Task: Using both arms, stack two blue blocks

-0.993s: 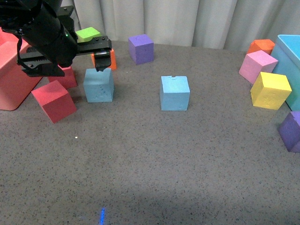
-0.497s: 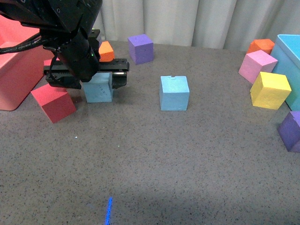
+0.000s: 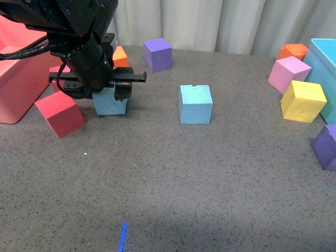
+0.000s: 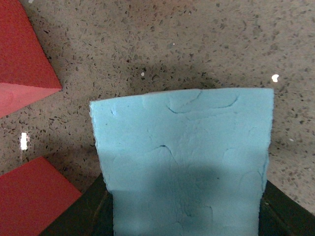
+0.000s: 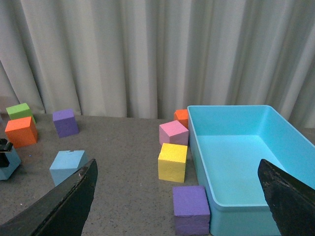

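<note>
Two blue blocks sit on the table (image 3: 168, 178). The embossed block (image 3: 110, 103) is clamped between the left gripper's (image 3: 111, 90) fingers, beside two red cubes (image 3: 59, 113) (image 3: 62, 80). The plain block (image 3: 195, 104) stands free, well apart to its right. Two purple cubes (image 3: 158, 54) (image 3: 326, 147) lie farther out. The right gripper (image 5: 176, 169) hangs spread wide.
</note>
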Action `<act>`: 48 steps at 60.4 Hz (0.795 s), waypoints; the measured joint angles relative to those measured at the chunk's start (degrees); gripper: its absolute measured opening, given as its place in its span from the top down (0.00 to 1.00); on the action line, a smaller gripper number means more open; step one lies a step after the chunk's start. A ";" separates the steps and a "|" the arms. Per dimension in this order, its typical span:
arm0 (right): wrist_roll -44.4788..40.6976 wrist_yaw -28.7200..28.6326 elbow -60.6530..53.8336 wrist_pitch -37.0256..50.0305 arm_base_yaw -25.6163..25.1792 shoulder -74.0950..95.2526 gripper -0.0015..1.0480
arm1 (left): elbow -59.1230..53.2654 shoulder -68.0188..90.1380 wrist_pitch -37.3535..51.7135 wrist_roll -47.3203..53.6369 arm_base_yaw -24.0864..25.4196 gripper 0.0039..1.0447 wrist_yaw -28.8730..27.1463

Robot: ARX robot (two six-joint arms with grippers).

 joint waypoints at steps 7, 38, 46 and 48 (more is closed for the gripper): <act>-0.02 -0.02 0.00 0.00 0.00 0.00 0.09 | -2.73 -3.72 1.16 -0.90 -1.25 0.54 0.35; -0.02 -0.02 0.00 0.00 0.00 0.00 0.09 | 2.62 -8.94 -5.77 -6.91 -15.82 0.54 -4.94; -0.02 -0.02 0.00 0.00 0.00 0.00 0.09 | 7.21 -6.47 -8.24 -7.63 -18.91 0.55 -6.80; 0.00 -0.02 0.00 0.00 0.00 0.00 0.09 | 8.41 -5.70 -9.16 -8.13 -19.56 0.55 -7.06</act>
